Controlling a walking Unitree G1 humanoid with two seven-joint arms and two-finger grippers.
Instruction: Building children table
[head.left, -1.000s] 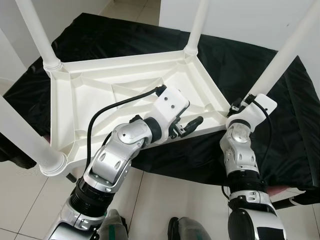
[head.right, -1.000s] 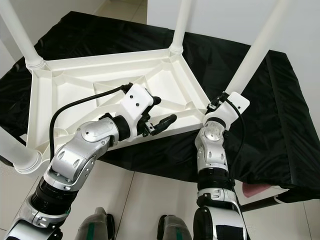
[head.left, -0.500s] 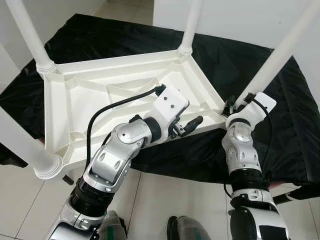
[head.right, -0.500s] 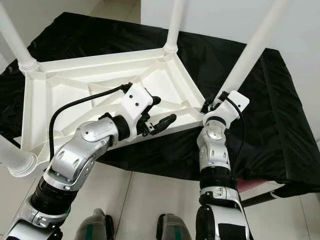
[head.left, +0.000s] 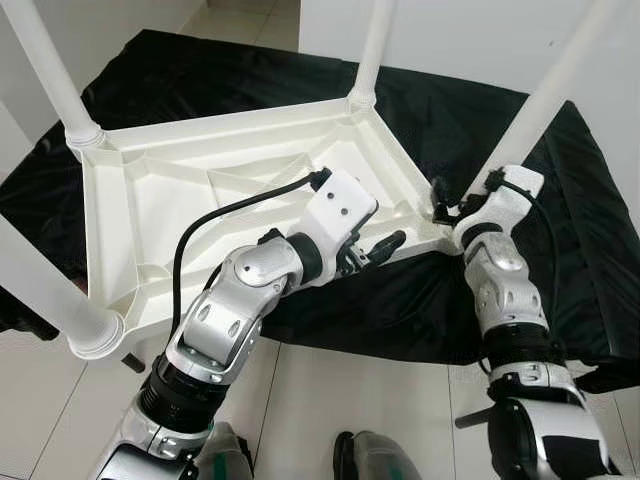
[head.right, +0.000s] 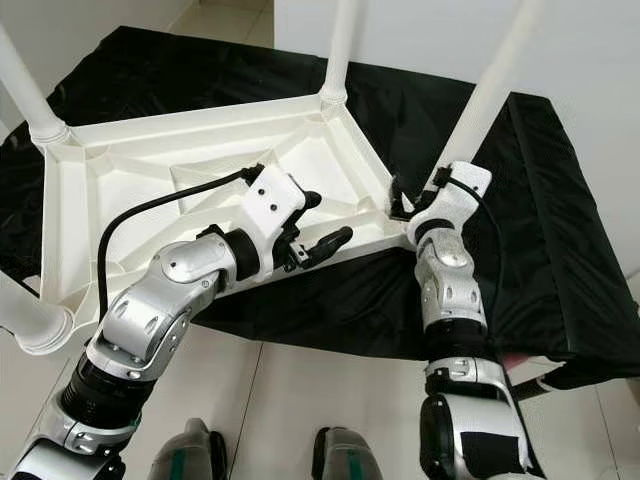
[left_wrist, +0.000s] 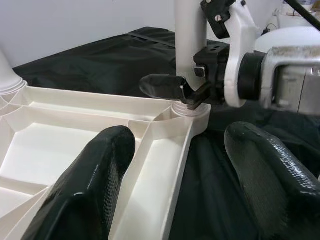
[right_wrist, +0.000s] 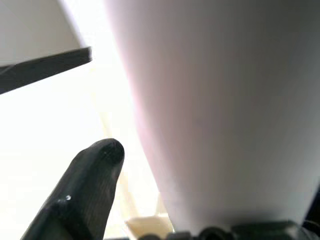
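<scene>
The white table (head.left: 230, 190) is lying upside down on the black-draped bench (head.left: 560, 230). Right gripper (head.left: 447, 207) is pinching the near-right leg (head.left: 545, 95) at its base — left gripper (head.left: 372, 250) is hovering over the table frame, jaws spread.

Both eye views look steeply down from the head onto the upturned white children's table (head.left: 230, 180) on the black-draped bench (head.right: 560, 210), sharing nearly the same scene. The left wrist view looks low along the table frame toward the right tool (left_wrist: 185, 90). The right wrist view sits very close against a white table leg (right_wrist: 220, 110).

Pale tiled floor (head.left: 300, 400) — white walls (head.left: 470, 40) behind.
</scene>
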